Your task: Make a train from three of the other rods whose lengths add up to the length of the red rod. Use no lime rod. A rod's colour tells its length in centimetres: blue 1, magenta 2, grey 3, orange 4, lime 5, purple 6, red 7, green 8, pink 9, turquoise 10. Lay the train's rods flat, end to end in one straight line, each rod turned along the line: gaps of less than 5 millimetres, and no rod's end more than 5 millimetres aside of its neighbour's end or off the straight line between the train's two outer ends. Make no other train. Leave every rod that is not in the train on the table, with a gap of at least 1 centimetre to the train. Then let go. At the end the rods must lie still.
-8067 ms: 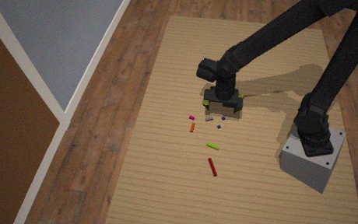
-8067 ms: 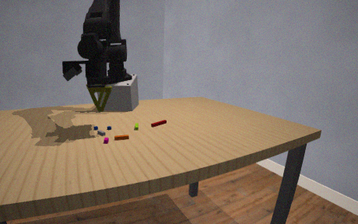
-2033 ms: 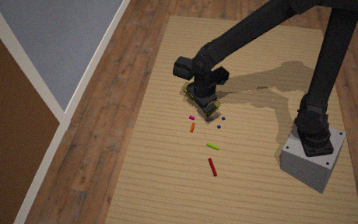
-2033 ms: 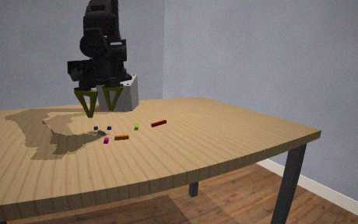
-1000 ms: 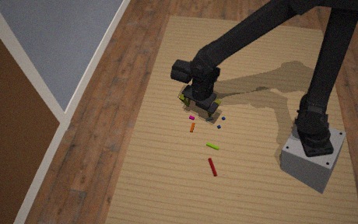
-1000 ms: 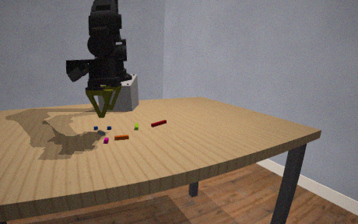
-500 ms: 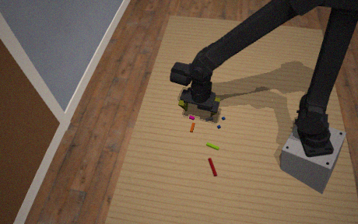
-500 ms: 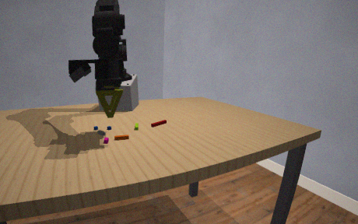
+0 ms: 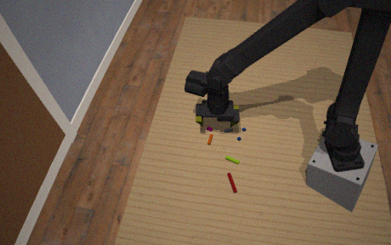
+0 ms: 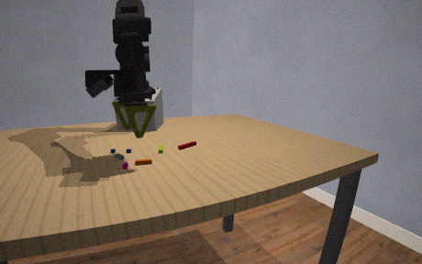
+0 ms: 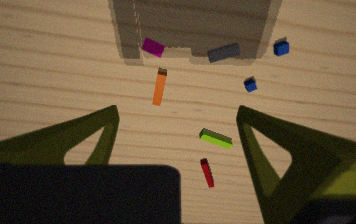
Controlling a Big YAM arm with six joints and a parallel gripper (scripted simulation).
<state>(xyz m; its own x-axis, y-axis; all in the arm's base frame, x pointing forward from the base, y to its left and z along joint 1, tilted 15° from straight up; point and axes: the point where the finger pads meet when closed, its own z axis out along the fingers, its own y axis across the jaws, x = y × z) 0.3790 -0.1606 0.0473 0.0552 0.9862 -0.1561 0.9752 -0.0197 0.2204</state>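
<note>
I had the claw (image 11: 177, 127) spread as wide as it goes, with nothing between its olive fingers, hanging above the tabletop (image 10: 257, 151) and pointed straight down over the small scatter of rods. None of them touched it.

Through the wrist camera, the lime rod (image 11: 216, 138) lay flat between the two fingers, nearer the right one, and the red rod (image 11: 207, 172) lay just beyond it toward the bottom of that picture, at a slight angle. Further up the same picture sat the orange rod (image 11: 159, 87), lying lengthwise away from the claw. Past its far end, in the claw's shadow, were the magenta rod (image 11: 153, 47) to the left and the grey rod (image 11: 223, 52) to the right, apart from each other. Off to the right of the grey rod were two blue rods, one (image 11: 250, 84) nearer the claw and one (image 11: 281, 48) further out. No rod touched another; they all lay apart and flat.

From the overhead camera, the claw (image 9: 217, 118) hung over the magenta and grey rods, with the orange rod (image 9: 210, 139), lime rod (image 9: 232, 160) and red rod (image 9: 232, 182) trailing away from it in a loose line toward the middle of the tabletop. The whole group sat nearer the long edge opposite the arm's grey base block (image 9: 340, 174) than that base, and well in from every corner.
</note>
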